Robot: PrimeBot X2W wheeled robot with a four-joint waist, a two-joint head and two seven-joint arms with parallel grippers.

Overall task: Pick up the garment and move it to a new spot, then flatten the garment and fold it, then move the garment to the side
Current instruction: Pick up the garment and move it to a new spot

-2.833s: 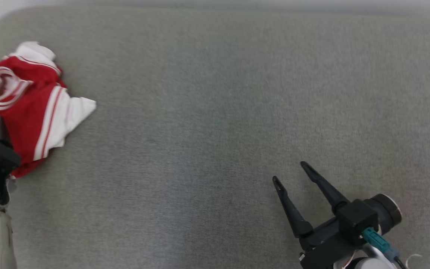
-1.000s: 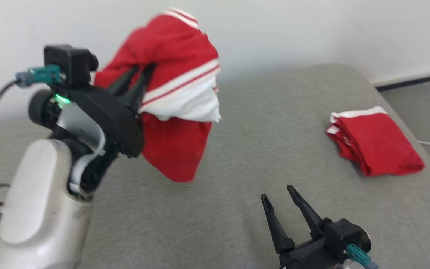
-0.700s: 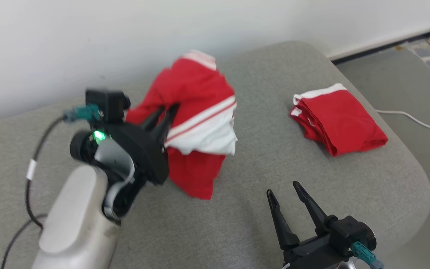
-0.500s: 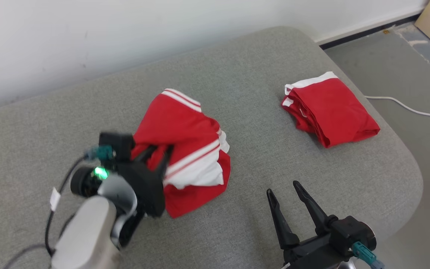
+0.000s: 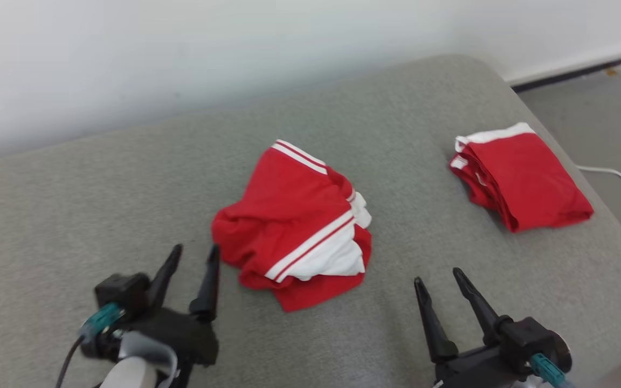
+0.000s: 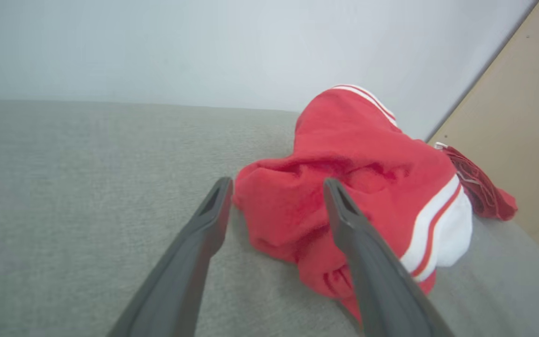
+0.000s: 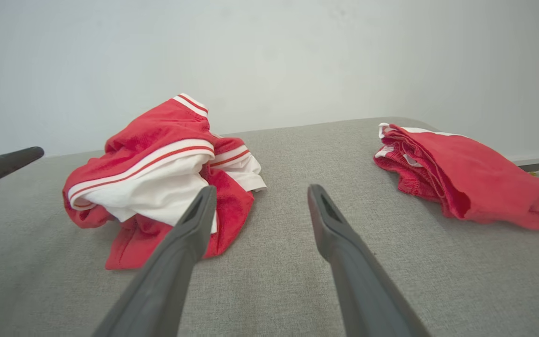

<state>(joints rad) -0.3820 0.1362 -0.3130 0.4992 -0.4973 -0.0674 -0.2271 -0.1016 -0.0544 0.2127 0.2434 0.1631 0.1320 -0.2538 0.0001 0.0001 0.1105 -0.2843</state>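
Note:
The garment (image 5: 297,221), red with white panels and stripes, lies crumpled in a heap at the middle of the grey cushion (image 5: 100,205). It rises as a red mound (image 6: 344,187) in the left wrist view, and its white folds (image 7: 157,178) face the right wrist view. My left gripper (image 5: 194,253) stands open just left of the heap, holding nothing, its fingertips apart from the cloth. Open and empty too, my right gripper (image 5: 439,277) rests near the front edge, to the right of the heap.
A second red garment (image 5: 521,180), folded, lies at the cushion's right end (image 7: 461,178). A white wall runs behind the cushion. Beyond the right edge the grey floor carries a white cable (image 5: 618,175). A tan board (image 6: 522,121) stands at the right.
My left gripper carried the garment over from the far left, lowered it onto the middle of the cushion, opened and drew back. The head camera swung right meanwhile; the right gripper stayed open.

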